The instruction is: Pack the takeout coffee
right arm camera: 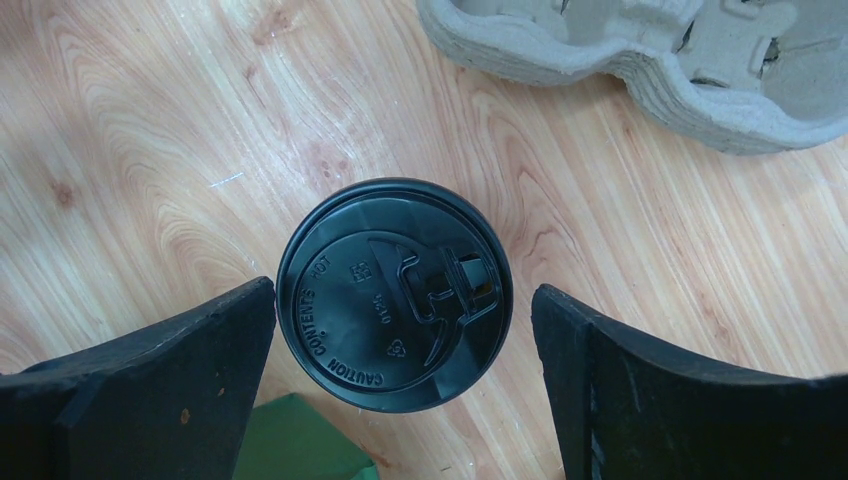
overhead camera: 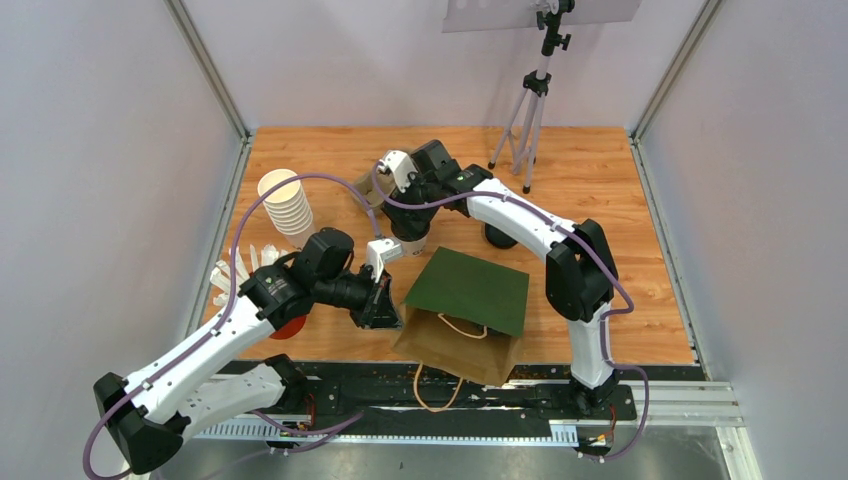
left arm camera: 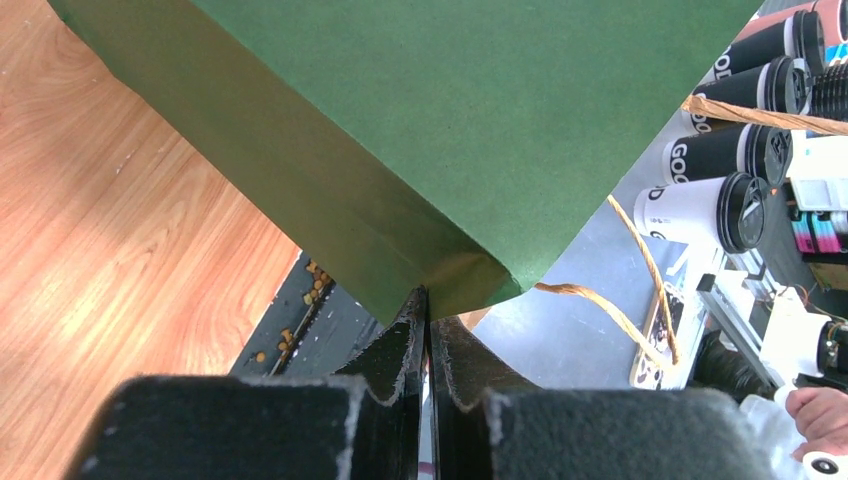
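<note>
A takeout coffee cup with a black lid [right arm camera: 395, 293] stands on the wooden table. My right gripper [right arm camera: 402, 295] hangs open right above it, one finger on each side of the lid and touching neither. In the top view that cup [overhead camera: 409, 241] sits just under the right gripper [overhead camera: 408, 212]. Loose black lids lie partly under the right forearm. My left gripper [left arm camera: 428, 300] is shut on the rim of a green paper bag [left arm camera: 450, 120]. The bag [overhead camera: 470, 290] lies near the front edge, its brown inside showing.
A pulp cup carrier [right arm camera: 650, 50] lies just beyond the cup. At the left stand a stack of lidless white cups [overhead camera: 287, 203] and a red cup [overhead camera: 290, 326] of white sticks, half hidden by the left arm. A tripod [overhead camera: 530, 110] stands at the back.
</note>
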Action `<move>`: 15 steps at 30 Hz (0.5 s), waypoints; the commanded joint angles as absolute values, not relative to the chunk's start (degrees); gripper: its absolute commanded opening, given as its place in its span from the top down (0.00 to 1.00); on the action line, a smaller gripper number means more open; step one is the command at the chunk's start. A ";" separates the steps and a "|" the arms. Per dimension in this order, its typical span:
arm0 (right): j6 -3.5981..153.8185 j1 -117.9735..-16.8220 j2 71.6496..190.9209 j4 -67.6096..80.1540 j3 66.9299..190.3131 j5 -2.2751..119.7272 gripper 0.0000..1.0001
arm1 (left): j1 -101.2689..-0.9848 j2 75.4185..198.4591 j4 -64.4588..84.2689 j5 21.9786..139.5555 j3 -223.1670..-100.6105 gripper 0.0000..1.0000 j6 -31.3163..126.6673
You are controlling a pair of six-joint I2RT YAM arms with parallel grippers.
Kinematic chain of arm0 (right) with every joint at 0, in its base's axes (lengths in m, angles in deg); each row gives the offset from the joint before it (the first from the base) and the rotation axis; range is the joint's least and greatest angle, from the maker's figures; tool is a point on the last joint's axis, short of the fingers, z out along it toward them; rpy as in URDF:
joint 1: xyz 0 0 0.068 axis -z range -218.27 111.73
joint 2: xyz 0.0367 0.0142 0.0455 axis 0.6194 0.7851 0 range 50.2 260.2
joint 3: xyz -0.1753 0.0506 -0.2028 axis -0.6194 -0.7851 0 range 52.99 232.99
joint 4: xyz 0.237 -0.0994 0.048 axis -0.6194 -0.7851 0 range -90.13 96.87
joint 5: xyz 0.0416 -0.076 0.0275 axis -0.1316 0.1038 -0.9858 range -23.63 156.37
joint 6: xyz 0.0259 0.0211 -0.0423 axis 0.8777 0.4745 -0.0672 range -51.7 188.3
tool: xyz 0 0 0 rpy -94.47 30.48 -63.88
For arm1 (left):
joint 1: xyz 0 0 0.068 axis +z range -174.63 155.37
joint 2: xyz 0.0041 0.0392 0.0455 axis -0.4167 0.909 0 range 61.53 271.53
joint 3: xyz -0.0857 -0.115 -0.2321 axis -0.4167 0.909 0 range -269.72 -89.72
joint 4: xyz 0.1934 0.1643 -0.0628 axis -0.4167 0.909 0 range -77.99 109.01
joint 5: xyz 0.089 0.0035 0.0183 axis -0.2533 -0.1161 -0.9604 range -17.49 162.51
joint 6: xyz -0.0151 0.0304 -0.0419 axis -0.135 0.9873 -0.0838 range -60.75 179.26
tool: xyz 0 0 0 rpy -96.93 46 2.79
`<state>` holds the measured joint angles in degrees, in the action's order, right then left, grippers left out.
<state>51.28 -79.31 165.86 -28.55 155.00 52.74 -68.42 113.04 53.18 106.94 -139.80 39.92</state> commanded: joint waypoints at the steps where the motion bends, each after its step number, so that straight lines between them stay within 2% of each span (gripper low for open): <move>1: 51.16 -79.24 163.81 -25.10 154.63 51.17 0.02 | -68.66 113.07 53.33 106.96 -142.27 0.92 41.15; 15: 51.26 -78.47 164.46 -25.02 153.70 50.55 0.02 | -68.66 113.26 53.24 106.48 -142.63 0.92 40.80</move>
